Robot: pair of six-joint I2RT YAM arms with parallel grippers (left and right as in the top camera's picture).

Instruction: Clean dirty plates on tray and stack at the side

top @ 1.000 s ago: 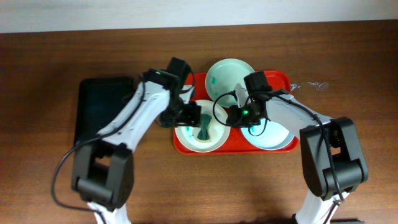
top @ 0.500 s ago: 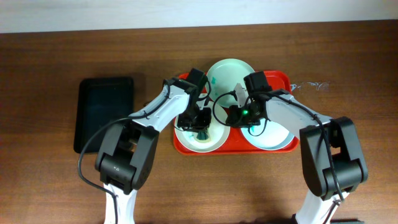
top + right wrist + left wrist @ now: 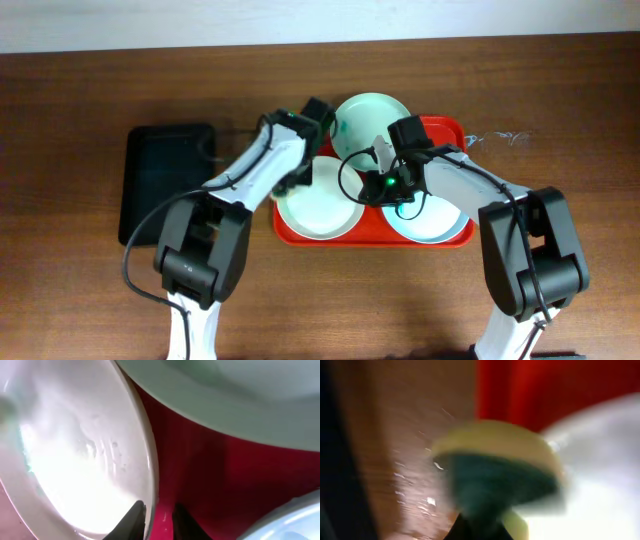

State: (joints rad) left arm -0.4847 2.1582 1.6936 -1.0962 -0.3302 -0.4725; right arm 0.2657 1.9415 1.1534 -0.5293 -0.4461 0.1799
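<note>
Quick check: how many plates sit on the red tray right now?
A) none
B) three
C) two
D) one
B: the back plate, front-left plate and front-right plate all rest on the red tray.

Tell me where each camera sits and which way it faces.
Overhead: fixed above the table, looking straight down on red tray, plates, left arm, right arm.
Left wrist: on the left arm, blurred, looking past the left tool at a sponge by the tray's edge.
Right wrist: on the right arm, looking along the right tool, fingers either side of the front-left plate's rim.
Shared: both wrist views show that plate and the tray.
</note>
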